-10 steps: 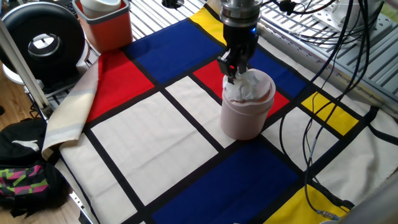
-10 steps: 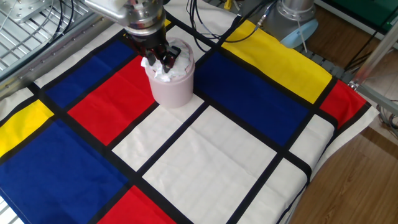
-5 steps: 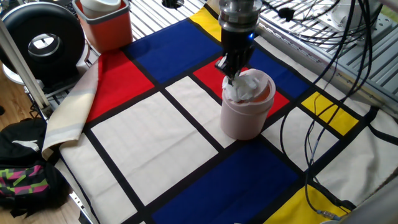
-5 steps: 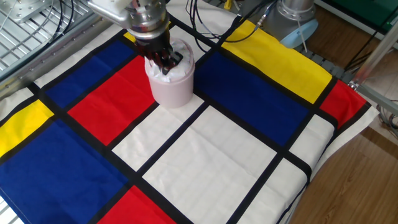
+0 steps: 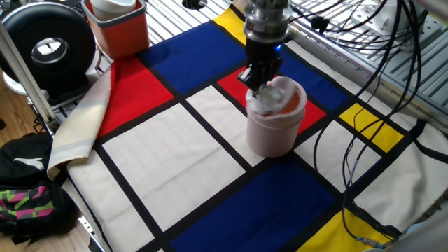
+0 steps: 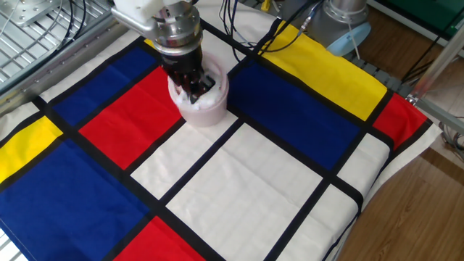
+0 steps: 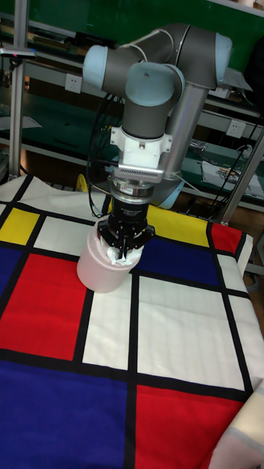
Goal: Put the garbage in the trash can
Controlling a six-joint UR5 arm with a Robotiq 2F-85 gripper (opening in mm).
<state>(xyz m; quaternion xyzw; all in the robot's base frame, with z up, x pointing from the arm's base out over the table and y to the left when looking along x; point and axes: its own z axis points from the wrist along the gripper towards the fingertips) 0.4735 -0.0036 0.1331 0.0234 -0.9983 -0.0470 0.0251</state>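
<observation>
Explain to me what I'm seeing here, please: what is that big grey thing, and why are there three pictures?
The big grey thing is a robot arm, a jointed machine bolted beside a table. All three pictures show the same moment, taken by three fixed cameras: two look down at the table from different angles, and the tall one faces the arm.

The table is covered by a cloth with red, blue, yellow and white blocks. On it stands a small pink trash can. At the arm's tip is a gripper with two fingers, reaching down into the top of the can. White tissue paper sits in the can's mouth around the fingers; whether they are gripping it cannot be made out.

Off the cloth, at one edge, there is a red-orange bin, and a black bag lies on the floor.
</observation>
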